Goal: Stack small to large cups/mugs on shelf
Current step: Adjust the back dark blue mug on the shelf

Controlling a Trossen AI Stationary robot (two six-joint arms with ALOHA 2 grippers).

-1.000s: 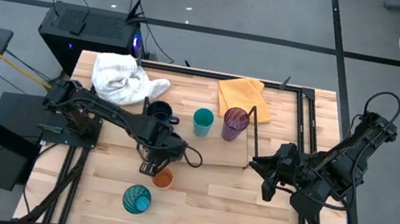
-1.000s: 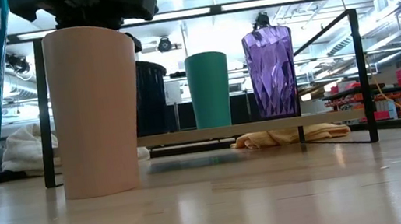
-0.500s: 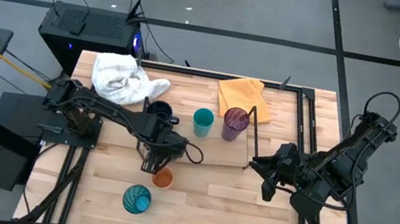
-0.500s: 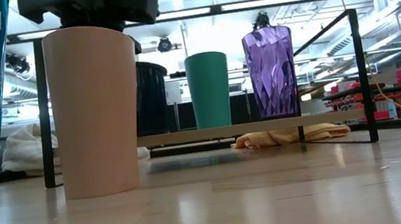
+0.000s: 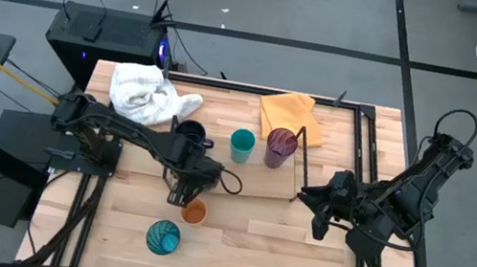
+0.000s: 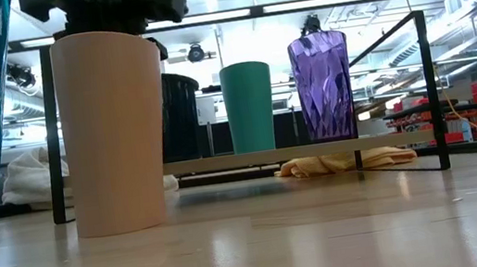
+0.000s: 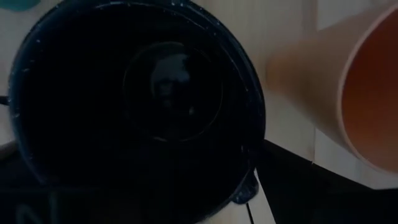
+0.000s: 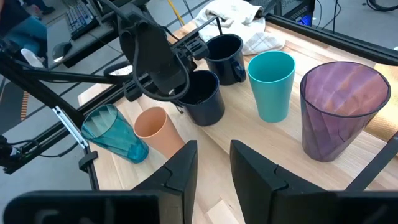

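Observation:
My left gripper point(image 5: 180, 185) points down, open, over a dark navy mug point(image 8: 204, 102), its fingers either side of the rim point(image 7: 252, 118). That mug stands upright at the left near corner of the wooden shelf point(image 5: 254, 187). A second navy mug point(image 5: 190, 132), a teal cup point(image 5: 242, 144) and a purple tumbler point(image 5: 281, 147) stand in a row on the shelf. The orange cup point(image 5: 194, 211) and the patterned teal tumbler point(image 5: 163, 236) stand on the table in front. My right gripper point(image 8: 214, 165) waits open at the right, clear of everything. My left gripper comes at the navy mug from above, fingers pointing down past its rim point(image 7: 252, 118). The mug's dark body and the gripper hide the fingertips, so I cannot tell whether they touch it. The mug stands upright on its base.
A white cloth point(image 5: 144, 91) and a yellow cloth point(image 5: 290, 115) lie at the table's far side. Black wire rails point(image 6: 429, 88) close the shelf's ends. Bare tabletop point(image 5: 278, 247) lies in front of the shelf toward the right.

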